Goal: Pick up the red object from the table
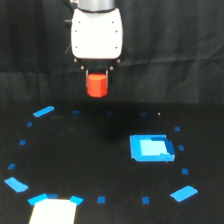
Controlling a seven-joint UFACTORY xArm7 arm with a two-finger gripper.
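Directly beneath the white tool (97, 75), red object (97, 85) clamped between its fingers, raised above the table (100, 165)

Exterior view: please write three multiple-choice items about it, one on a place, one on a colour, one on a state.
1. Where is the red object?
A. Lying on the table
B. Under the white gripper head, above the table
C. On the large blue patch

2. What colour are the tape pieces on the table?
A. Blue
B. Green
C. Yellow

3. What is the state of the gripper?
A. Open and empty
B. Shut on the red object
C. Out of view

Answers:
1 B: the block hangs below the head, in front of the black curtain.
2 A: every piece, like the large blue patch, is bright blue.
3 B: the block stays lifted directly below it.
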